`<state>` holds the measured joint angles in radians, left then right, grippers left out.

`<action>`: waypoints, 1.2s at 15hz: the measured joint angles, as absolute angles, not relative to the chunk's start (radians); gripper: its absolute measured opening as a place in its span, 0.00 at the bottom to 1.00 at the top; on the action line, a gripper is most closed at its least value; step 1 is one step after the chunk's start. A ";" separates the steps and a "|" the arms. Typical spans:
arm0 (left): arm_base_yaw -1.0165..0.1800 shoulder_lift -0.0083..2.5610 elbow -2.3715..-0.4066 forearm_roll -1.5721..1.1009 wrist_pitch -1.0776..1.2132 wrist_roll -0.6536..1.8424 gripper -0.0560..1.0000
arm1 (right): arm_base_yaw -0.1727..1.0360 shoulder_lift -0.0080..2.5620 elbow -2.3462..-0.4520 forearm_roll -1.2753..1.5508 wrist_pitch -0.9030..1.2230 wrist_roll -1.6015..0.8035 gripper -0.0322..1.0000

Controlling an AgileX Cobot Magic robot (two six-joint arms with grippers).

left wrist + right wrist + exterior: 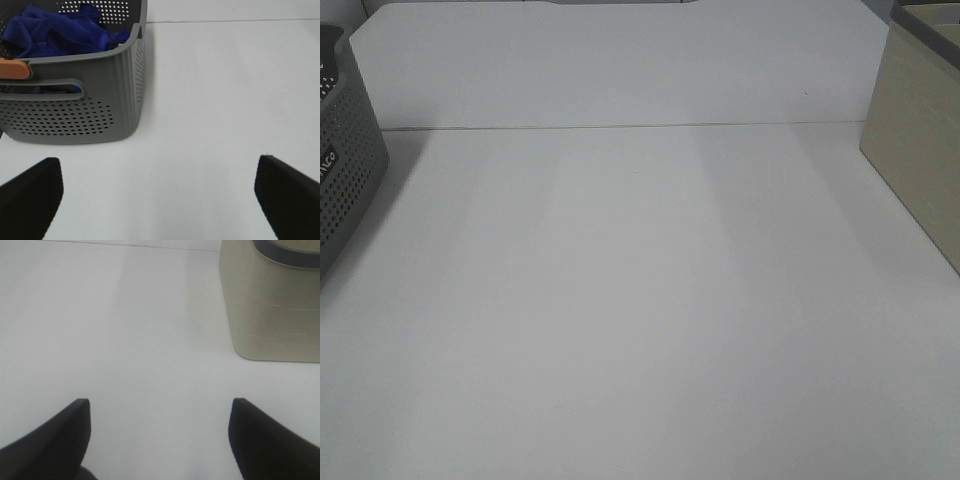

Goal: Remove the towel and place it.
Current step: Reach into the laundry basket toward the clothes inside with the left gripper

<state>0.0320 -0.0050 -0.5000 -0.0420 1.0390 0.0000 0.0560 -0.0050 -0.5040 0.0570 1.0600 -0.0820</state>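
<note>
Towel [60, 32] lies crumpled in the grey basket [100, 100] (nine o'clock on the surface [640, 300]); left hand [157, 160] stands wide open and right hand [160, 401] part open, both empty.

From the high camera I see a flat white table top [640, 320] filling most of the view; at the table's left edge sits a dark grey perforated plastic basket [345, 170], partly out of frame, its white lettering unreadable; at the table's right edge stands a beige straight-sided box [920, 150]; beyond a seam the flat white table top goes on.
</note>
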 joint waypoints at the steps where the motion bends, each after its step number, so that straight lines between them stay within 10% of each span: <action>1: 0.032 -0.005 -0.500 -0.042 1.039 0.000 0.99 | 0.056 -0.005 -0.504 0.057 1.060 -0.082 0.76; 18: 0.032 -0.005 -0.500 -0.042 1.039 0.000 0.99 | 0.056 -0.005 -0.504 0.057 1.061 -0.082 0.76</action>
